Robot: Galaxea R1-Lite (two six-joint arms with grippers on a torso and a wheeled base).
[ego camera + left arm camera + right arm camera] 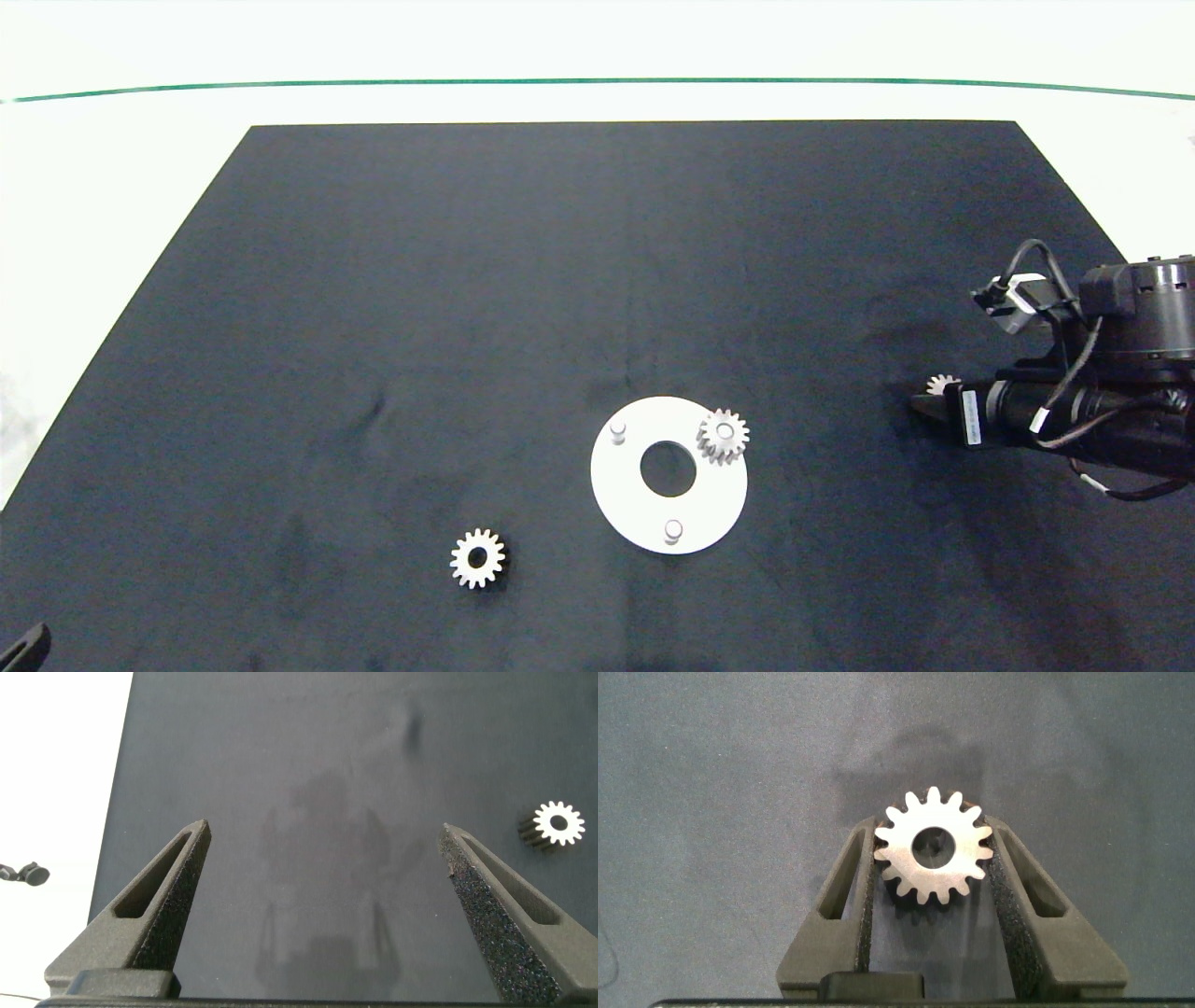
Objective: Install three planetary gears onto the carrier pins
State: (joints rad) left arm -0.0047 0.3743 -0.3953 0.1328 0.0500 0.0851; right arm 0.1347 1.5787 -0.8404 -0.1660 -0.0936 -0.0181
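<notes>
i'm seeing a small silver-white gear (932, 847), toothed all round with a round bore, sitting between the right gripper (932, 873) fingers, which are pinching it at the mat's (467, 280) right side, bore axis facing the wrist camera. one gear (724, 435) is sitting on the white disc (668, 474); another (478, 558) is lying near-left. the left gripper (325, 859) is hanging spread at the near-left corner.

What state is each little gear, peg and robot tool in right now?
Gear on disc: seated on one pin, at the disc's right edge.
Loose gear: flat on the mat, untouched.
Third gear: clamped in the right tool.
Two bare pins: upright, empty.
White disc: flat on the mat.
Right tool: shut on the third gear, right of the disc.
Left tool: open, empty, above the mat.
</notes>
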